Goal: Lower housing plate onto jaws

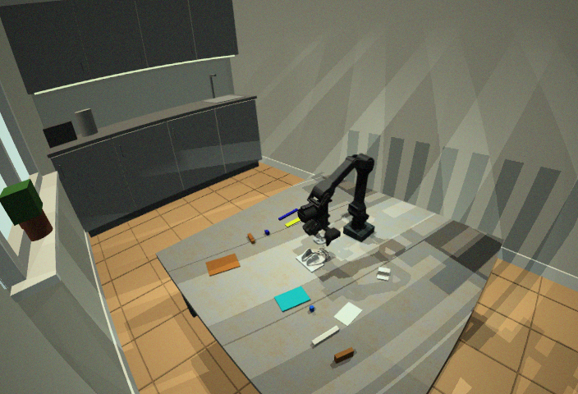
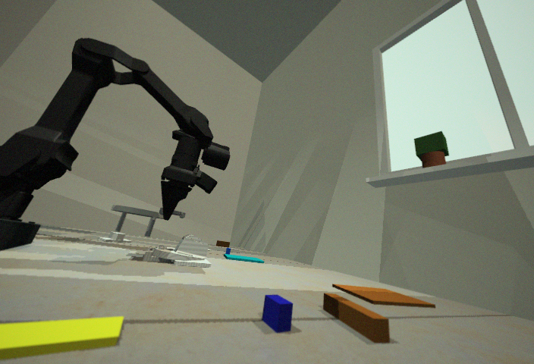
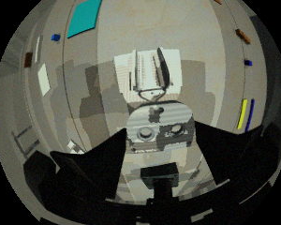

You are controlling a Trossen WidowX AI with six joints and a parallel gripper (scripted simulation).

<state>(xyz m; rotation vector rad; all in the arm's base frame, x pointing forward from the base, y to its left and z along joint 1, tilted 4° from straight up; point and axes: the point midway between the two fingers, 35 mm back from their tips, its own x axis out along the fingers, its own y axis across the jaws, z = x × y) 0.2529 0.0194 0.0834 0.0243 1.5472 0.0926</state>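
Note:
The grey housing plate [image 1: 318, 240] [image 2: 173, 212] [image 3: 164, 140] has two round holes, seen in the wrist view. My gripper [image 1: 325, 237] [image 3: 159, 127] is shut on its two side edges and holds it in the air. In the exterior view the plate shows nearly edge-on beside the fingertips. The white base [image 1: 314, 268] [image 2: 196, 264] [image 3: 121, 66] lies on the table, below and ahead of the plate. Two curved jaws stand side by side on it, a left jaw [image 3: 135, 70] and a dark-edged right jaw [image 3: 164, 67] in the wrist view. Their stubs are too small to tell.
A small white stepped block [image 1: 383, 273] [image 3: 75, 147] stands to one side. A teal sheet [image 1: 291, 298] [image 3: 84, 18], an orange sheet [image 1: 222, 264] [image 2: 384, 296], a yellow bar [image 1: 292, 222] [image 2: 52, 337] and small blocks lie around on the table.

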